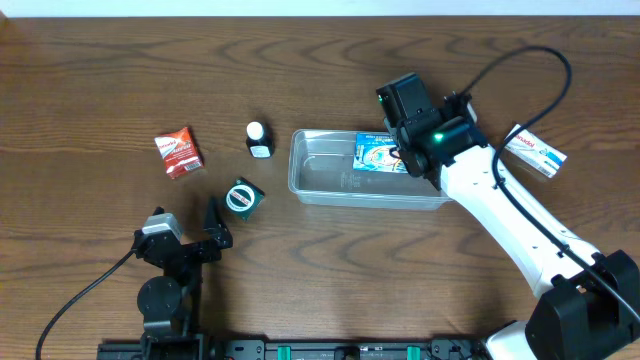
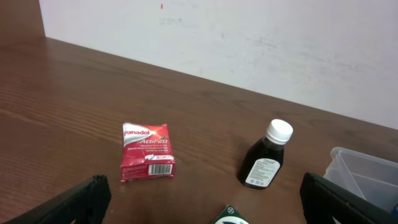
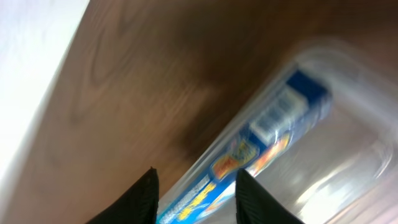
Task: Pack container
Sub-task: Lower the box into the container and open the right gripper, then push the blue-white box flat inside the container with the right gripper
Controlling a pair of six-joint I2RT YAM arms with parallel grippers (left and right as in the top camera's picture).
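Observation:
The clear plastic container (image 1: 322, 192) lies at the table's middle. A blue box (image 1: 376, 154) lies inside it at its right end, against the far wall. My right gripper (image 1: 407, 150) hangs over that end. In the blurred right wrist view its fingers (image 3: 196, 193) are apart, with the blue box (image 3: 280, 124) and the container's wall (image 3: 348, 59) seen between and beyond them. My left gripper (image 1: 186, 226) rests open and empty near the front left. Its fingers (image 2: 205, 208) are wide apart, and a corner of the container (image 2: 364, 168) shows at the right.
A red Panadol box (image 1: 178, 153) (image 2: 148, 152), a dark bottle with a white cap (image 1: 259, 139) (image 2: 266, 157) and a green box (image 1: 243, 197) (image 2: 231, 216) lie left of the container. A white and blue box (image 1: 535, 150) lies at the far right.

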